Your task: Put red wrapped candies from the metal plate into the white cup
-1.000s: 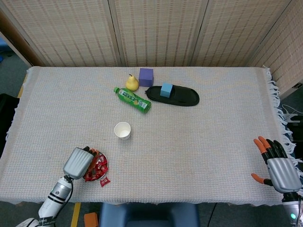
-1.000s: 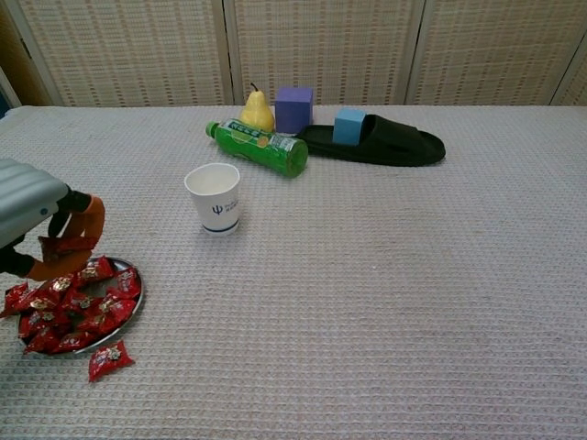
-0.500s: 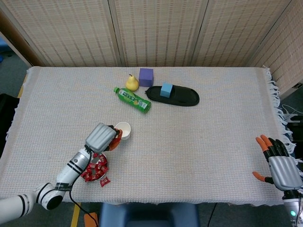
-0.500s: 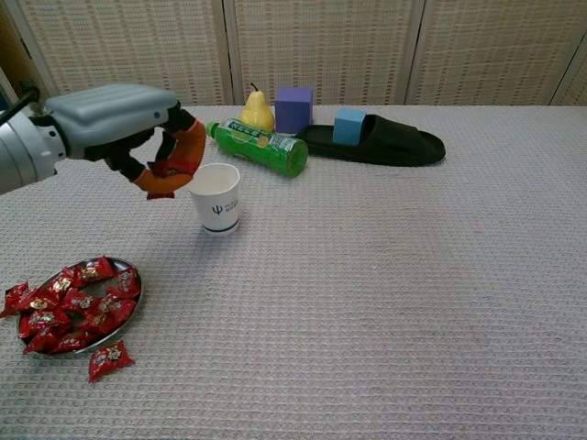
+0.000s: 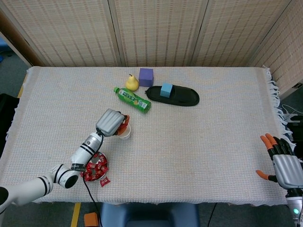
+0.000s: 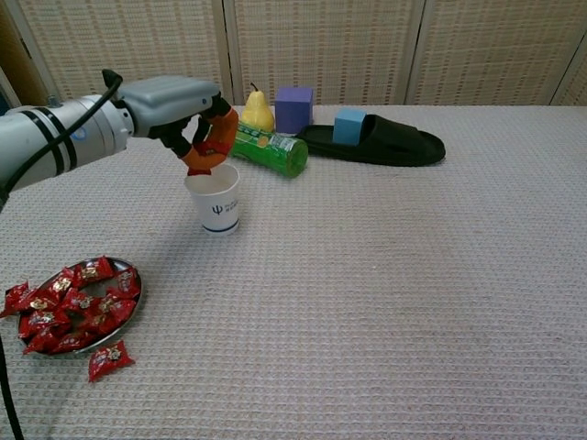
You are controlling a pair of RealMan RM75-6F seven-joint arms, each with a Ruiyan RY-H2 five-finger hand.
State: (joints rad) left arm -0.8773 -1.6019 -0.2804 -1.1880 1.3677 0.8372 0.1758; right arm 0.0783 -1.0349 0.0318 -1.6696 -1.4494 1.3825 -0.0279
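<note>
Head view: white cup (image 5: 125,134) half-hidden beneath left hand (image 5: 111,123)

A coarse, matt woven grey cloth (image 6: 385,302) is covering the table, glossy red wrapped candies (image 6: 73,307) are shining on the smooth metal plate (image 6: 136,307), and the matt white paper cup (image 6: 215,200) is looking smooth.

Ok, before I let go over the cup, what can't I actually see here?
- Inside of the white cup: the left hand hides it in head view; chest view is too low.
- Candy in the fingertips: a red scrap shows, grip unclear.
- Right hand: absent from chest view; cut by head view's edge.
</note>
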